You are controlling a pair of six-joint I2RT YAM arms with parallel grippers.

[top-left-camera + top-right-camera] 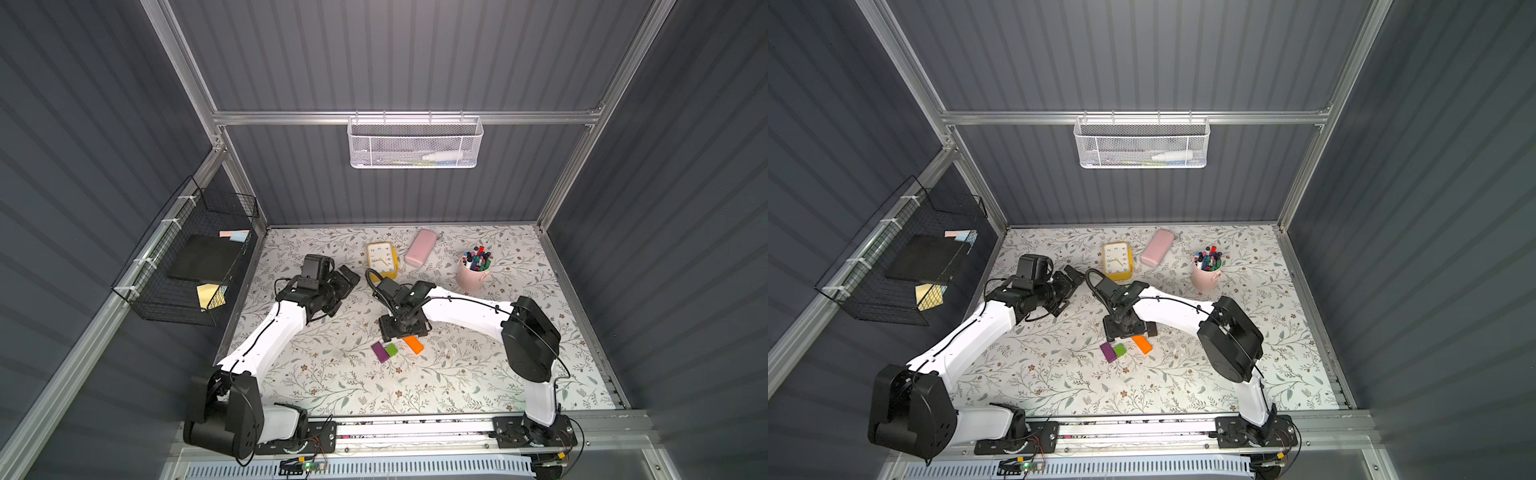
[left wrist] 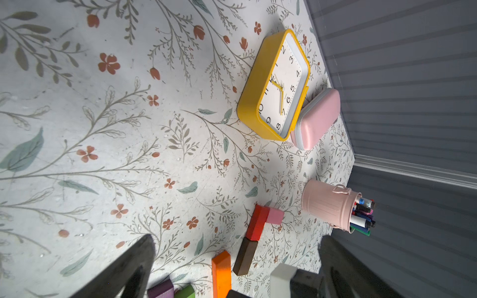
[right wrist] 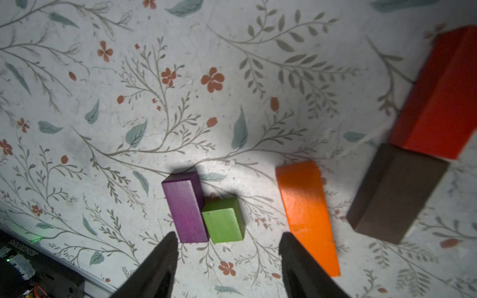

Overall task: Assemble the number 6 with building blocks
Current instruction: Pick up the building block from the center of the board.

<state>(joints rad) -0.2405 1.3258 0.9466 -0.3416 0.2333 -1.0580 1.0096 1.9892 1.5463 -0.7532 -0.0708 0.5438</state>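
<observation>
Right end effector (image 3: pixel 228 238): fingers apart, nothing between them; it hovers over the loose blocks at the middle of the worktop (image 1: pixel 332 386)
Left end effector (image 2: pixel 236 241): fingers apart, empty; left and farther off, near the yellow alarm clock (image 1: pixel 381 259)
Number 6 (image 2: pixel 255 227): partly built; red block (image 2: pixel 259 219) and dark brown block (image 2: pixel 245 256) lie end to end as the left side; pink block (image 2: pixel 275 215) touches the far end of red, on its right
Loose blocks: orange block (image 3: pixel 307 214) slanted, just beside brown, not touching; purple block (image 3: pixel 185 209) touches green cube (image 3: pixel 224 222), left of orange
Risk: purple and green touch, so closing on one probably drags the other; a finger coming down beside orange may push brown and break the red-brown line
</observation>
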